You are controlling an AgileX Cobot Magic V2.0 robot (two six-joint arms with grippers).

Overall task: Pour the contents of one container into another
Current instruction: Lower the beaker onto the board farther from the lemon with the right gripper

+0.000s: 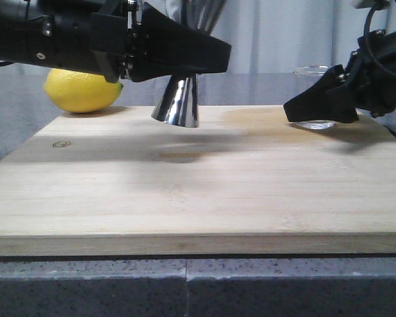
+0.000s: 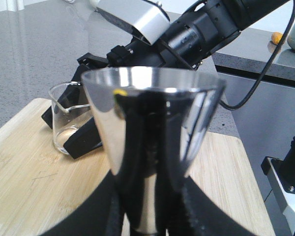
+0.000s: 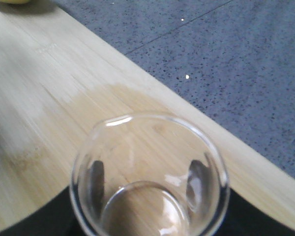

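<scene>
Near the front the board [image 1: 198, 191] lies bare, a darker patch at its middle. Farther back, the left gripper [image 1: 185, 56] is clamped on the steel cup [image 1: 178, 99], whose base hangs above the board, while the right gripper [image 1: 317, 105] is closed around the glass [image 1: 315, 123] near the board's far right edge, well apart from the cup. Beyond the board's back left corner lies a lemon [image 1: 82, 90].

Steel cup [image 1: 177, 102] middle hidden behind left end effector [image 1: 185, 56].
</scene>
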